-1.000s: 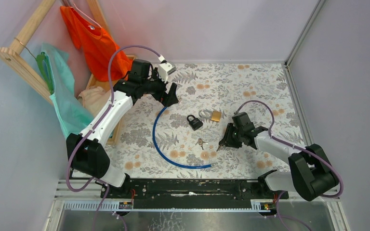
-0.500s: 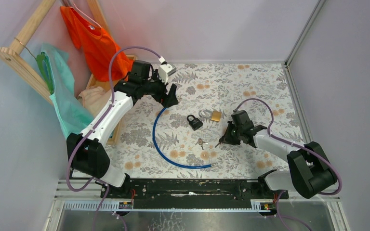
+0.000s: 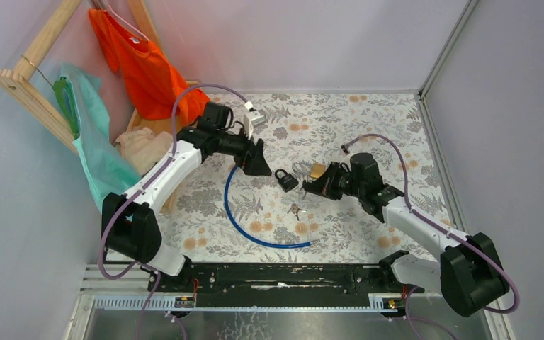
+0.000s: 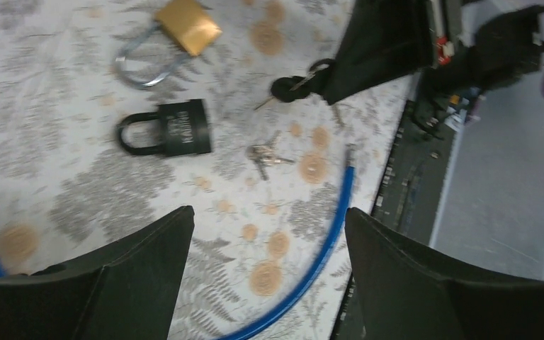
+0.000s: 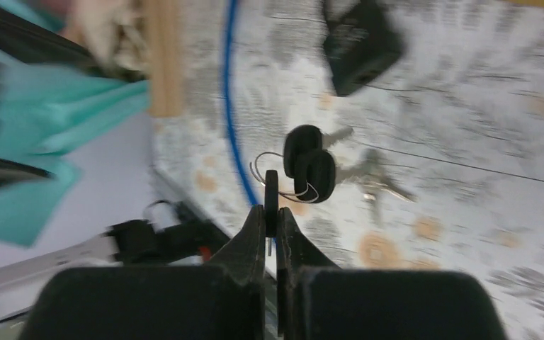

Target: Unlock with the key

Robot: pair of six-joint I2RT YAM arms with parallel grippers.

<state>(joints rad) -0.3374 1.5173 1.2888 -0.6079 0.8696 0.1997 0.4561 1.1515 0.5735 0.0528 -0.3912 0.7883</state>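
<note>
My right gripper (image 5: 270, 212) is shut on the black head of the key (image 5: 271, 190), held edge-on above the mat. Two more black-headed keys (image 5: 312, 166) dangle from its wire ring. In the top view the right gripper (image 3: 310, 189) hangs just right of the black padlock (image 3: 286, 179), which lies flat on the mat. My left gripper (image 3: 259, 165) hovers just left of that padlock, jaws open and empty. In the left wrist view, the black padlock (image 4: 171, 127) lies ahead of the left gripper (image 4: 268, 214) and the key bunch (image 4: 290, 86) hangs beyond it.
A brass padlock (image 3: 317, 170) lies behind the right gripper. A small bunch of silver keys (image 3: 296, 210) lies on the floral mat (image 3: 368, 127), and a blue cable (image 3: 241, 216) curves beside it. A wooden rack with clothes (image 3: 138, 67) stands at the left.
The right gripper shut on the key, lifted it off the mat and swung back-left toward the black padlock. The left arm moved right and lower toward the same padlock.
</note>
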